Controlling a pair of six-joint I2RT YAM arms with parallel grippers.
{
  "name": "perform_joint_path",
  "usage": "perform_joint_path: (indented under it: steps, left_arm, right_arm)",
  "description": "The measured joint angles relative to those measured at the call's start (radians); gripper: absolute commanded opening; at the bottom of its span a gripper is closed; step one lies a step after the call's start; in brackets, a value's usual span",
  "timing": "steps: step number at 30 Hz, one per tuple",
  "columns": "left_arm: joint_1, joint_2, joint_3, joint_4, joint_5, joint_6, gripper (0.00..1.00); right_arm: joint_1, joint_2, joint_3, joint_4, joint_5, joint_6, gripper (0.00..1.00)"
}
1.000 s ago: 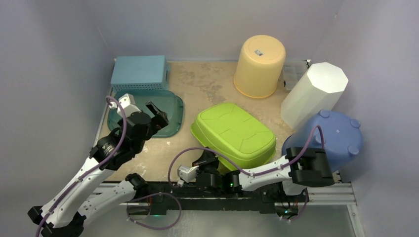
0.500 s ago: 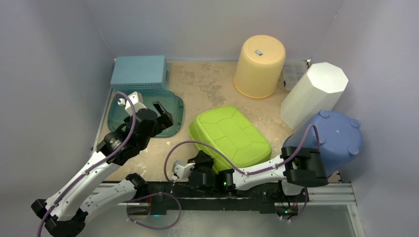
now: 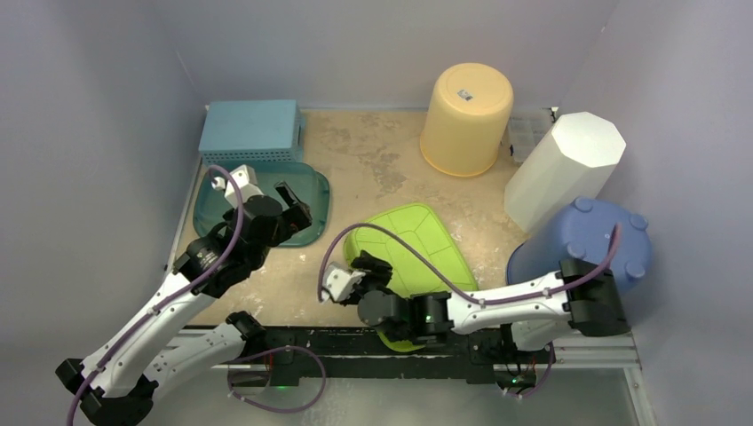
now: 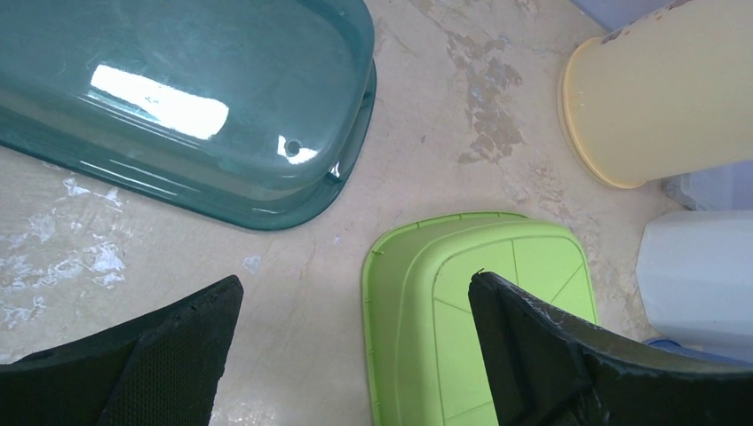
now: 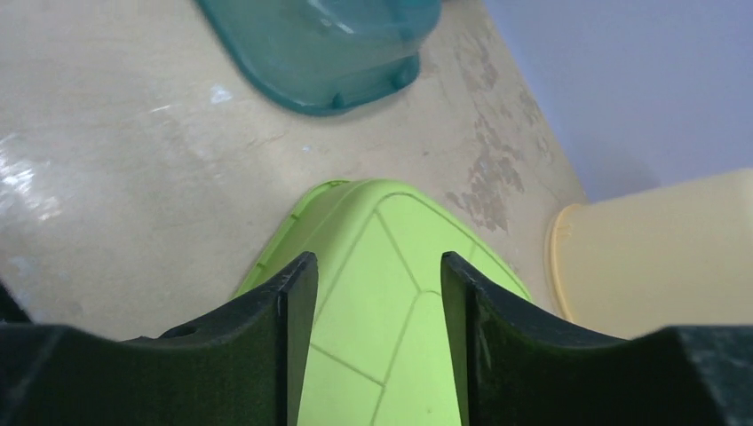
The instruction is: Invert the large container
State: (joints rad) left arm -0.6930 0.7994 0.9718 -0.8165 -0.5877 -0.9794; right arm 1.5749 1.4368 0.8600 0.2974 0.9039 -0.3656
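You have seven containers on the table [image 3: 373, 151] and two arms. The containers are one lime-green container [image 3: 431, 232], one teal translucent tub [image 4: 178, 106], one light blue basket [image 3: 249, 129], one yellow bucket [image 3: 468, 115], one white eight-sided bin [image 3: 564, 169], one periwinkle tub [image 3: 604, 240] and one small clear box [image 3: 531, 124].

The basket sits in the back left corner with the teal tub just in front of it. The bucket stands against the back wall. The clear box, the white bin and the periwinkle tub crowd the right side, close to one another and to the right wall. Your open room is the bare, scuffed tabletop in the middle, between the teal tub, the bucket and the green container.

The green container lies near the front centre with its ribbed base facing up. Its near end reaches past the table's front edge, and a patch of green shows under the right arm at the rail [image 3: 293, 342].

The right gripper [image 5: 377, 266] is over the container's near left part. Its jaws are apart and the green base shows between them. They are not pinching any rim that you can see.

The left gripper [image 4: 355, 284] hovers over the right part of the teal tub, touching neither it nor the green container. Its jaws are spread wide, and the container's far left corner shows just inside the right-hand finger [image 4: 550, 355].
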Motion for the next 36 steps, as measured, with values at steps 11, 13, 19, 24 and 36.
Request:
perform_joint_path:
  steps: [11, 13, 19, 24, 36]
  left_arm:
    - [0.002, -0.004, -0.216, 0.198, 0.285, 0.011, 0.98]
    - [0.002, 0.014, -0.277, 0.277, 0.380, 0.020, 0.98]
    - [0.002, 0.150, -0.372, 0.456, 0.597, 0.023, 0.99]
    - [-0.004, 0.248, -0.411, 0.552, 0.705, 0.021, 0.98]
    - [-0.036, 0.412, -0.436, 0.751, 0.766, -0.025, 0.76]
  right_arm:
    - [-0.552, -0.337, -0.004, -0.356, -0.115, 0.614, 0.98]
    - [-0.661, -0.387, -0.008, -0.406, -0.174, 0.695, 0.99]
    - [-0.917, -0.336, -0.018, -0.548, -0.427, 0.855, 0.99]
    - [-1.011, -0.278, -0.076, -0.588, -0.637, 0.893, 0.99]
    - [-1.107, -0.284, -0.214, -0.502, -0.949, 0.953, 0.99]
